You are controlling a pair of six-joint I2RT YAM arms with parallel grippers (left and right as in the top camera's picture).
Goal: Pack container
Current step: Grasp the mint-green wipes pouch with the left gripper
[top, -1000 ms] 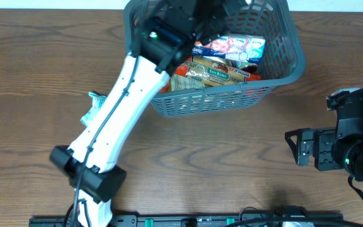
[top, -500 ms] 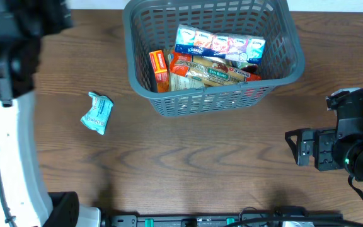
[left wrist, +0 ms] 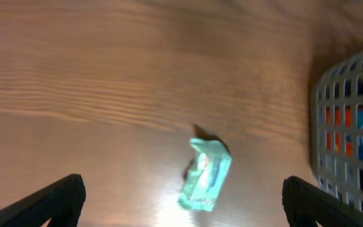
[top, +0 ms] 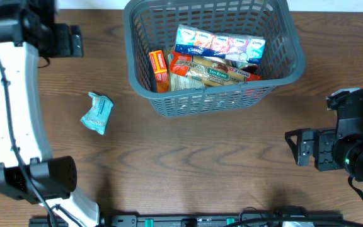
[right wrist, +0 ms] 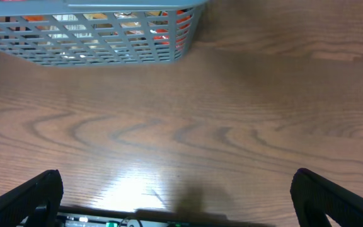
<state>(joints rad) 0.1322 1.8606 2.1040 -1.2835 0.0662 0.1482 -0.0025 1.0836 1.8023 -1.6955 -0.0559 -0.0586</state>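
The container [top: 282, 69], a dark grey lattice basket, stands at the back centre of the table. It holds a tissue pack [top: 219, 43], an orange box [top: 158, 68] and a pasta packet [top: 214, 73]. A teal packet [top: 97, 113] lies on the wood left of it. My left gripper [top: 77, 41] hangs open at the far left back, above and apart from the packet. In the left wrist view the teal packet [left wrist: 205, 176] lies below, between the spread fingers [left wrist: 55, 200], with the container [left wrist: 351, 126] at right. My right gripper [top: 293, 146] is open and empty at the right.
Bare wood lies under the right gripper [right wrist: 178, 183], with the container's wall [right wrist: 93, 38] at the top left of the right wrist view. A black rail [top: 194, 221] runs along the table's front edge. The left arm's white link [top: 14, 107] slants over the left side.
The left arm has swung out of the container to the table's far left back, uncovering the container's contents. The right arm has not moved.
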